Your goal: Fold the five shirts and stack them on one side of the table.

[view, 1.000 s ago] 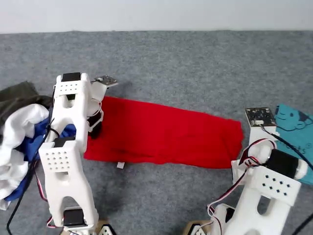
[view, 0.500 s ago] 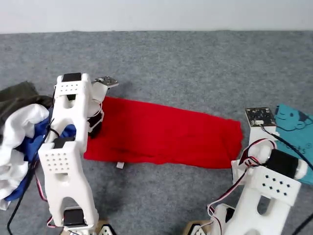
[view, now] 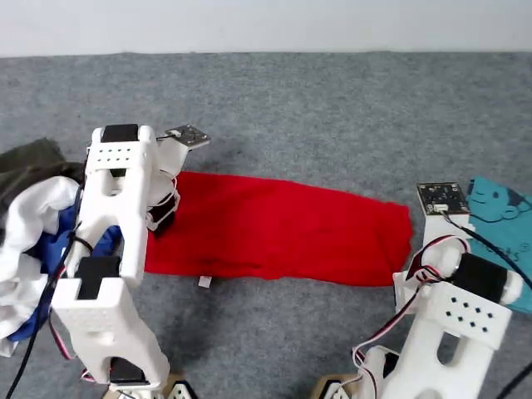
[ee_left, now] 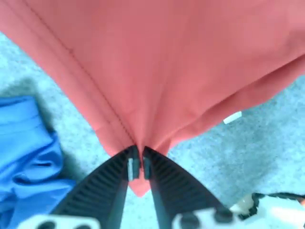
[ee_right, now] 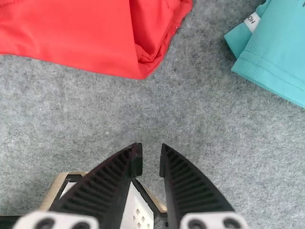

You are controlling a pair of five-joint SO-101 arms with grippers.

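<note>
One red shirt (view: 283, 229), long flat folded band; left pincer (ee_left: 137, 163) clamps its corner; right pincer (ee_right: 149, 157) ajar, empty.

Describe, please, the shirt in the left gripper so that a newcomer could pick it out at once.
On the grey table, look at the middle. The red shirt lies there as a long band, one corner pinched in the left gripper. It is the only red one: a teal shirt lies to its right, a white, blue and dark heap to its left.
</note>
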